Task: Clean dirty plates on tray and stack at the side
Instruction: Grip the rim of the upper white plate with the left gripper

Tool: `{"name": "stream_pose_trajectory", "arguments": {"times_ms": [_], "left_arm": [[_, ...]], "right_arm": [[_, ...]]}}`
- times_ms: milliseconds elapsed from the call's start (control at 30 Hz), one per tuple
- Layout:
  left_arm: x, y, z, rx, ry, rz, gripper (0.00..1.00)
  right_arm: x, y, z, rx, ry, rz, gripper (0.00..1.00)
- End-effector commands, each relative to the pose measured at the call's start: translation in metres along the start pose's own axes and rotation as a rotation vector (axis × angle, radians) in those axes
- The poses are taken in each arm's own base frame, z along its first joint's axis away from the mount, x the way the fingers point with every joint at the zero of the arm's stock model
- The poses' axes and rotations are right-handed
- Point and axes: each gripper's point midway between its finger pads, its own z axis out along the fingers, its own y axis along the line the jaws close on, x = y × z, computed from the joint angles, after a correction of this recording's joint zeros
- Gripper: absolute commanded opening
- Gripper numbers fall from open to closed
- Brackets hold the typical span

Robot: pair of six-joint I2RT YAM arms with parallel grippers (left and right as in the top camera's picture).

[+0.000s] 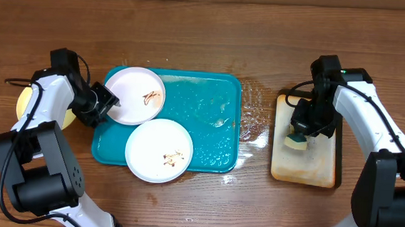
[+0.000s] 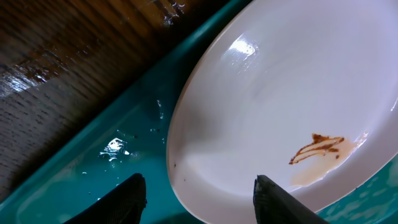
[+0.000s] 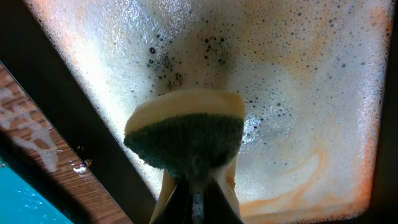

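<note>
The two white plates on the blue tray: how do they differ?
The rear plate sits at the tray's back left corner, the left gripper at its rim; the front plate overhangs the near edge, untouched. The rear plate's smear lies right of centre, the front plate's toward front right. Both are round, white, brown-smeared.

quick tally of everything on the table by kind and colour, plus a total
white plates: 2
yellow plate: 1
teal tray: 1
tan tray: 1
sponge: 1
total: 6
</note>
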Motion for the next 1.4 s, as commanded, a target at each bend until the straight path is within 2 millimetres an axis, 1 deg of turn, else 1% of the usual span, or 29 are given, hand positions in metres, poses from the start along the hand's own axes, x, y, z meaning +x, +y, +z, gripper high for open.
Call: {"name": "stream_pose_trajectory", "arguments": {"times_ms": [0,133,233,300,400,433,500,633,733,833,1000,1067,1167,1367], "left_arm": [[-0.002,0.005,0.005,-0.024,-0.004,-0.033,0.58],[-0.001,0.018,0.010,-0.076,-0.017,-0.088,0.57],[0.004,0.025,0.020,-0.081,-0.011,-0.101,0.56],[0.005,0.027,0.027,-0.073,-0.018,-0.102,0.53],[0.001,0.025,0.030,-0.058,-0.038,-0.096,0.40],[-0.001,0.024,0.030,-0.053,-0.044,-0.093,0.35],[-0.003,0.022,0.030,-0.046,-0.053,-0.091,0.04],[-0.008,0.021,0.030,-0.043,-0.076,-0.079,0.04],[-0.013,0.014,0.030,-0.026,-0.098,-0.026,0.04],[-0.014,0.005,0.031,-0.013,-0.114,0.019,0.04],[-0.015,-0.016,0.031,-0.030,-0.169,0.156,0.04],[-0.012,-0.027,0.030,-0.038,-0.184,0.223,0.04],[-0.006,-0.051,0.026,-0.024,-0.201,0.320,0.04],[0.000,-0.093,0.013,-0.007,-0.263,0.417,0.04]], "right_arm": [[0.000,-0.002,-0.001,-0.001,-0.004,-0.003,0.04],[0.000,-0.002,-0.001,-0.001,-0.004,-0.004,0.04],[0.000,-0.002,-0.001,-0.001,-0.004,-0.023,0.04],[0.000,-0.002,-0.001,0.000,-0.003,-0.026,0.04],[0.001,-0.002,-0.001,0.001,-0.001,-0.026,0.04],[0.001,-0.002,-0.001,0.001,-0.001,-0.026,0.04],[0.001,-0.002,-0.001,0.001,0.000,-0.026,0.04],[0.002,-0.003,-0.001,0.003,0.003,-0.025,0.04],[0.002,-0.002,-0.001,0.003,0.002,-0.025,0.04],[0.001,-0.002,-0.001,0.002,0.002,-0.026,0.04],[0.001,-0.002,-0.001,0.002,0.000,-0.029,0.04],[0.000,-0.002,-0.001,0.000,-0.003,-0.030,0.04],[-0.001,-0.001,-0.001,-0.003,-0.009,-0.031,0.04],[-0.002,-0.001,-0.001,-0.004,-0.013,-0.059,0.04]]}}
